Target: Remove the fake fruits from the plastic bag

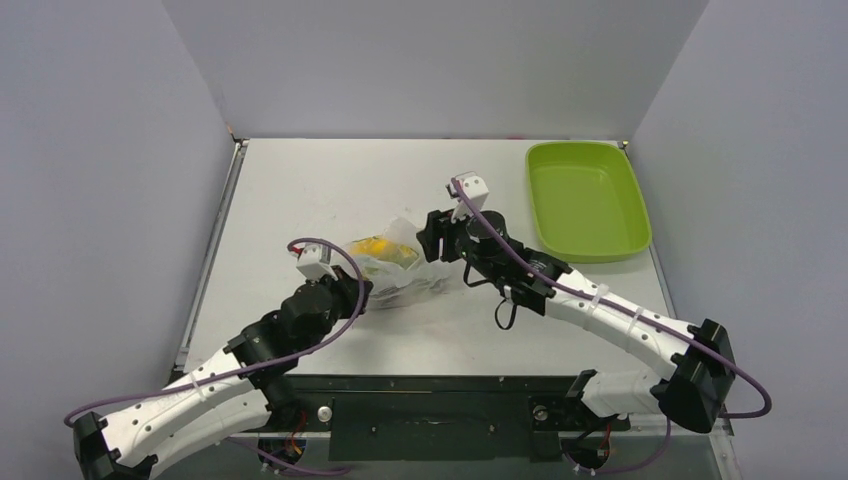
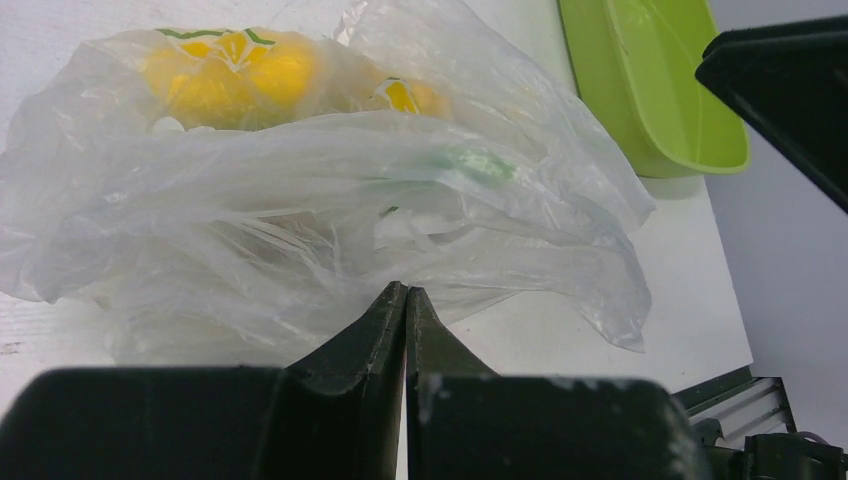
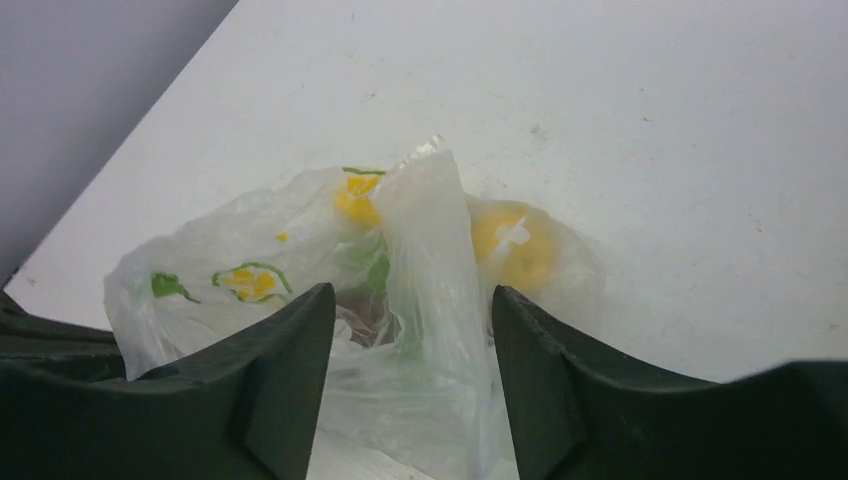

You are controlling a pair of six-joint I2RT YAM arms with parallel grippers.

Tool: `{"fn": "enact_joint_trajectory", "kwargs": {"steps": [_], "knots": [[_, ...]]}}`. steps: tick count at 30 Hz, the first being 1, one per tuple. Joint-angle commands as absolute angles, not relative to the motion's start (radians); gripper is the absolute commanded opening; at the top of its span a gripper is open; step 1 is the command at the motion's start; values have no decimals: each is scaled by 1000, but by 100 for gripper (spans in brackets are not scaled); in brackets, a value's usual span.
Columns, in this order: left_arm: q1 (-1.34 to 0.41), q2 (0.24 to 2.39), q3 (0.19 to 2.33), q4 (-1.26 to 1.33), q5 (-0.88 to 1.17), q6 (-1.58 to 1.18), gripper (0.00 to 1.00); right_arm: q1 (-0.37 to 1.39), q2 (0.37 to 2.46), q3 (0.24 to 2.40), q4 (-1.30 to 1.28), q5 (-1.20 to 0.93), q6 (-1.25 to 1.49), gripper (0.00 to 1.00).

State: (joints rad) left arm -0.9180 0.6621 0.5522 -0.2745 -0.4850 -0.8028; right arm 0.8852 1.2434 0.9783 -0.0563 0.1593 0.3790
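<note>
The plastic bag point(image 1: 400, 268) lies crumpled at mid-table, with the fake fruits inside it. Yellow fruits point(image 1: 378, 247) show through the film at its far side, and also in the left wrist view point(image 2: 230, 72). A green one point(image 2: 476, 163) shows faintly. In the right wrist view I see a yellow fruit point(image 3: 512, 242) and a dark reddish one point(image 3: 366, 312). My left gripper point(image 2: 405, 292) is shut, its tips pinching the bag's point(image 2: 300, 220) near edge. My right gripper point(image 3: 410, 295) is open, its fingers either side of a raised fold of the bag point(image 3: 430, 260).
A lime-green tray point(image 1: 640, 235) stands at the far right of the table and also shows in the left wrist view point(image 2: 650, 120). The two arms meet over the bag from the near left and near right. Grey walls enclose the table.
</note>
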Motion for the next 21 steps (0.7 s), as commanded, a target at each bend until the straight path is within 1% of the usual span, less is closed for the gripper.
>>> {"fn": "enact_joint_trajectory", "kwargs": {"steps": [1,2,4,7,9,12,14,16,18,21], "knots": [[-899,589,510,-158,-460,-807,0,887,1338,1129,-259,102,343,60],[-893,573,505,-152,-459,-798,0,887,1353,1151,-268,82,334,67],[-886,565,495,-139,-439,-788,0,886,1420,1218,-292,21,301,74],[-884,573,489,-148,-406,-813,0,885,1490,1308,-316,-25,276,78],[-884,583,500,-190,-399,-861,0,888,1541,1355,-342,12,266,79],[-883,592,549,-303,-396,-940,0,899,1590,1388,-357,136,250,80],[-883,586,581,-349,-372,-939,0,902,1606,1411,-370,237,273,80],[-881,585,600,-432,-396,-965,0,896,1632,1445,-417,307,284,80],[-875,591,589,-431,-396,-958,0,888,1658,1465,-424,320,281,80],[-862,612,550,-370,-366,-915,0,887,1688,1465,-380,249,261,79]]}}
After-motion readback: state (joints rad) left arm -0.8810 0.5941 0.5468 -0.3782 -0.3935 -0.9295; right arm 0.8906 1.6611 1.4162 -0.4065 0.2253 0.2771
